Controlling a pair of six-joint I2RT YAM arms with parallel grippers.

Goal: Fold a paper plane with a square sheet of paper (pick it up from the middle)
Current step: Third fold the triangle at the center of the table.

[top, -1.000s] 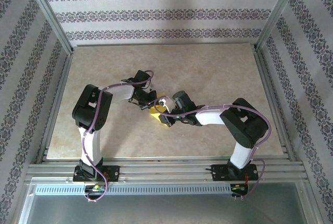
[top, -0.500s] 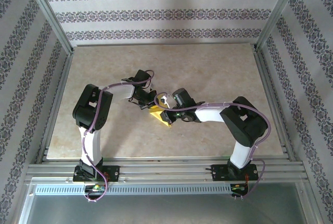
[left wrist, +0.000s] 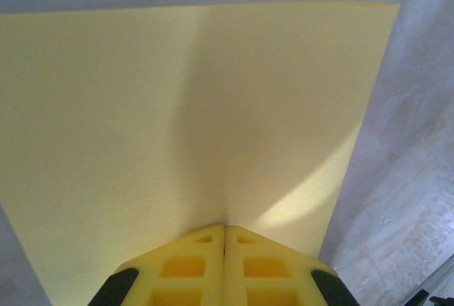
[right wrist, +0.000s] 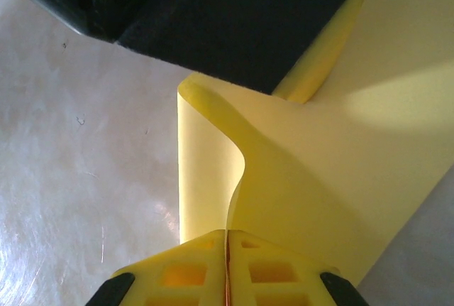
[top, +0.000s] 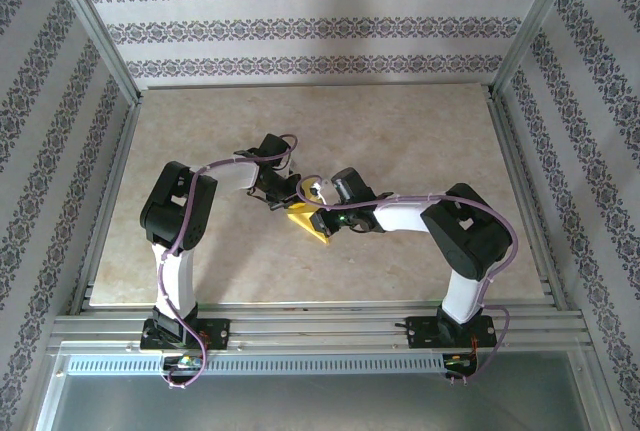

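Left claw (left wrist: 225, 235): mine, clamped on the paper (left wrist: 156, 107), anchoring it.
Right claw (right wrist: 228, 241): part open around its edge, curling a fold.

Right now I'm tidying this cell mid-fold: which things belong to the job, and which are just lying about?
Job:
square sheet of paper
left gripper and right gripper, only the left shut on it

Not the job:
table
patterned walls
metal frame
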